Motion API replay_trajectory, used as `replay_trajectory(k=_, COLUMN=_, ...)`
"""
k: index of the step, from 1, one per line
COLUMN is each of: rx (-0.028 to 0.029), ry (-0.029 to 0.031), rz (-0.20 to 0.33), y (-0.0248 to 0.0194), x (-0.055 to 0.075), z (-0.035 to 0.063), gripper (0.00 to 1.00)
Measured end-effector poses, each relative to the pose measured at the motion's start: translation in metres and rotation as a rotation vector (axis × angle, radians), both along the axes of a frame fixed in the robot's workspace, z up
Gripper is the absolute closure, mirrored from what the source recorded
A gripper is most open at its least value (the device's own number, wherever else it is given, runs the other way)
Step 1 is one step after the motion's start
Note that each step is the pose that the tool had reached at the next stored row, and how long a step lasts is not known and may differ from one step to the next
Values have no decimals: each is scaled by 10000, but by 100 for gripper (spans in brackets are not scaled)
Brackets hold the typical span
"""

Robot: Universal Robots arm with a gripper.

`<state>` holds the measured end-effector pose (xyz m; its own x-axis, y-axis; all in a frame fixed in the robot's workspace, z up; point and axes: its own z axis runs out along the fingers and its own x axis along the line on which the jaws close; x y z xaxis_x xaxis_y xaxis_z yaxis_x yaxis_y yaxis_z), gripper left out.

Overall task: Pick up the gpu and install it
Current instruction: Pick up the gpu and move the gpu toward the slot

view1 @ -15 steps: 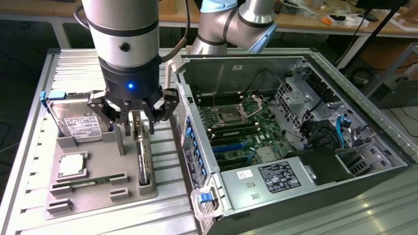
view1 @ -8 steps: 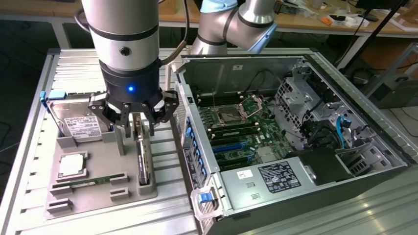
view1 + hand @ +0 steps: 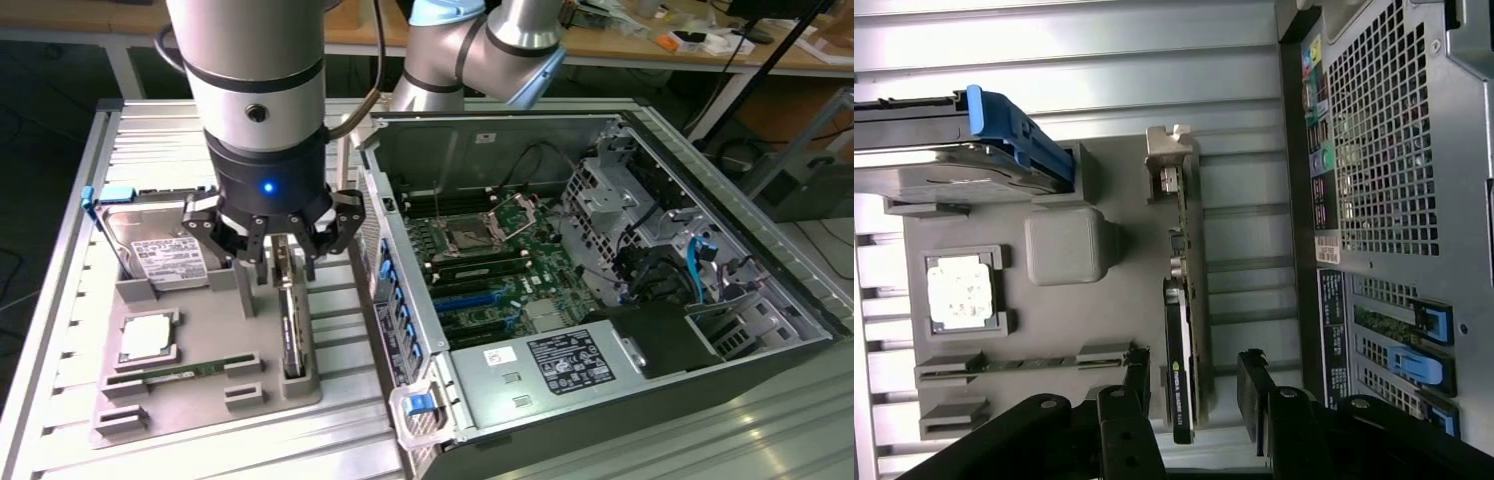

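The gpu (image 3: pixel 296 325) stands on its long edge in a slot of the grey tray (image 3: pixel 214 340), lower left of centre in the exterior view, its metal bracket at the end nearer the robot. The gripper (image 3: pixel 287 255) hangs right over that end with its jaws spread wide, holding nothing; in the wrist view the fingers (image 3: pixel 1254 390) sit either side of the card, apart from its faces. The card looks light and stiff but fragile: I would take it by the flat faces of the board near the upper edge, squarely, since a thin upright board could tilt or slip in a skewed pinch. Around it on the tray lie a hard drive (image 3: pixel 167 262) at the upper left, a processor (image 3: pixel 147 338) and a memory stick (image 3: pixel 180 373) lower left, all clear of the fingers. The open computer case (image 3: pixel 395 290) stands just beside the tray on the exterior view's right, its near wall close to the card.
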<state>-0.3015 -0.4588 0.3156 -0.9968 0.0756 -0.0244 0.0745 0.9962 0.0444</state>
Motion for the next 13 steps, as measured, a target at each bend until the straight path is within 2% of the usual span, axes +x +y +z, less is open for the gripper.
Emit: replay_trajectory(k=13, rx=0, ry=0, rz=0, y=-17, x=0, z=-72, gripper=52)
